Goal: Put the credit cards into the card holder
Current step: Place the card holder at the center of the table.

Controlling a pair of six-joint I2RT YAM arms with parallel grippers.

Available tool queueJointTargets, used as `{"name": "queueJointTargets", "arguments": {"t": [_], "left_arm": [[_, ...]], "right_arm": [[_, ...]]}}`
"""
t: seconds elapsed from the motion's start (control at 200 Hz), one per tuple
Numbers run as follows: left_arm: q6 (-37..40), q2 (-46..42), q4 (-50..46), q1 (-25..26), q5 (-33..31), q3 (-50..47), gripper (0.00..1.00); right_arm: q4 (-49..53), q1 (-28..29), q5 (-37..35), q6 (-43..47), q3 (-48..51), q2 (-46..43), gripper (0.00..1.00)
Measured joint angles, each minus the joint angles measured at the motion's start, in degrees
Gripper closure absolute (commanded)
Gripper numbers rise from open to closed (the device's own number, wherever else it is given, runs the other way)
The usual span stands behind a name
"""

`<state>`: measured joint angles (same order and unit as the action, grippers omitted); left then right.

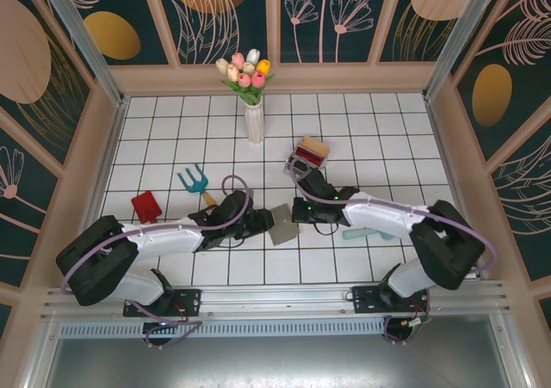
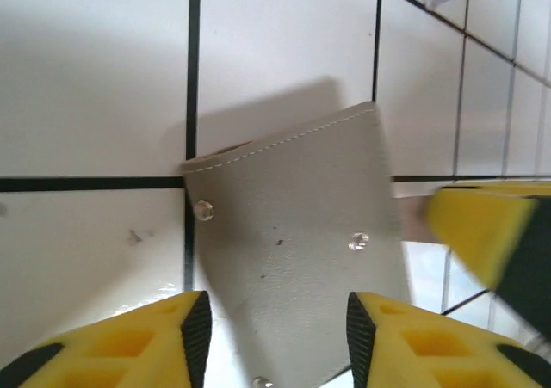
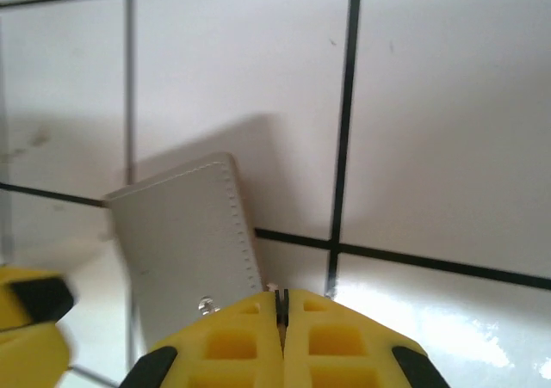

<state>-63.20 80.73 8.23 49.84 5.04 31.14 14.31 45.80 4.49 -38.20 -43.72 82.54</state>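
The grey card holder (image 1: 281,224) lies closed on the white tiles between both arms; its stitched edge and small studs are plain in the left wrist view (image 2: 293,233). My left gripper (image 2: 277,328) hovers over its near end, jaws open on either side of it, not touching (image 1: 261,223). My right gripper (image 3: 281,298) is shut at the card holder's (image 3: 185,233) right edge, a thin sliver of its tab pinched at the tips (image 1: 293,215). The credit cards (image 1: 311,152), red and tan, stand in a clear rack behind the right arm.
A white vase of tulips (image 1: 254,117) stands at the back centre. A teal toy fork (image 1: 195,181) and a red toy spade (image 1: 145,206) lie to the left. A teal object (image 1: 368,233) lies partly under the right forearm. Wooden walls (image 1: 96,169) enclose the tiled floor.
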Motion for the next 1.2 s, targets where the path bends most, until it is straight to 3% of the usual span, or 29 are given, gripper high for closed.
{"name": "queueJointTargets", "arguments": {"t": [0.185,0.38,0.706,0.796,0.906,1.106,1.201], "left_arm": [[1.79,-0.24,-3.17,0.00,-0.26,3.52,0.31],[2.75,-2.12,-3.13,0.00,1.07,5.40,0.24],[3.32,-0.31,-4.24,0.00,1.11,6.01,0.26],[3.69,0.26,-4.39,0.00,1.11,6.05,0.33],[3.87,0.31,-4.42,0.00,1.03,6.05,0.55],[4.17,0.24,-5.11,0.00,0.39,6.05,0.68],[4.31,0.07,-5.22,0.00,0.24,6.05,0.67]], "right_arm": [[-3.54,-1.14,4.57,-2.01,2.80,-6.97,0.97],[-5.95,-1.36,8.59,-3.30,3.41,-8.28,0.96],[-9.20,-1.64,12.20,-4.61,4.59,-9.55,0.96],[-9.62,-1.73,12.70,-4.68,4.68,-9.53,0.96],[-9.55,-1.86,12.55,-4.83,4.74,-9.53,0.96],[-6.60,-3.19,8.37,-5.90,5.20,-9.53,0.96],[-5.81,-4.04,6.47,-6.32,6.27,-9.53,0.96]]}}
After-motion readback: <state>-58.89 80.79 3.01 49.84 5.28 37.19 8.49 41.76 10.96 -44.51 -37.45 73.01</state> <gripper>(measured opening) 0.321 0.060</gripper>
